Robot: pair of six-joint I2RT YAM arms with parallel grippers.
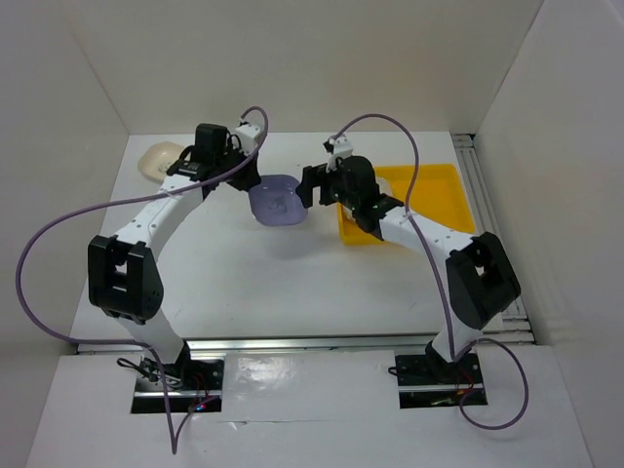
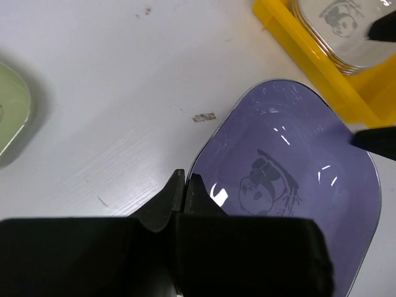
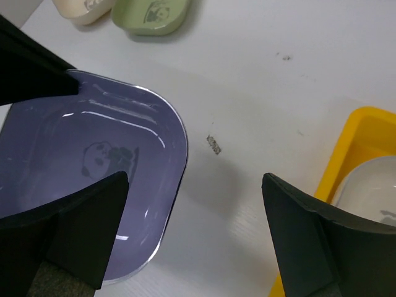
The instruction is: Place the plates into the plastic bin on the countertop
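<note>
A lavender plate [image 2: 297, 179] is pinched at its near rim by the left end effector [image 2: 185, 184], whose fingers are pressed together on the thin edge, presumably because a shallow dish offers no other purchase. The plate is held out between the two arms, apparently raised off the tabletop [image 2: 111, 74] to judge by the shadow beneath it. It is just beside the yellow plastic bin [image 2: 309, 59], in which pale plates [image 2: 346, 25] are already stacked. The right end effector [image 3: 195, 179] is spread wide, with the plate's free rim lying between its fingers, so a handover seems to be intended: the bin sits on the right arm's side and is more easily reached by that arm. No contact by the right fingers can be confirmed. A green plate [image 3: 151, 15] and a cream plate [image 3: 83, 7] are seen on the far-left tabletop, well apart from the bin, so the task is judged to be only partly done.
</note>
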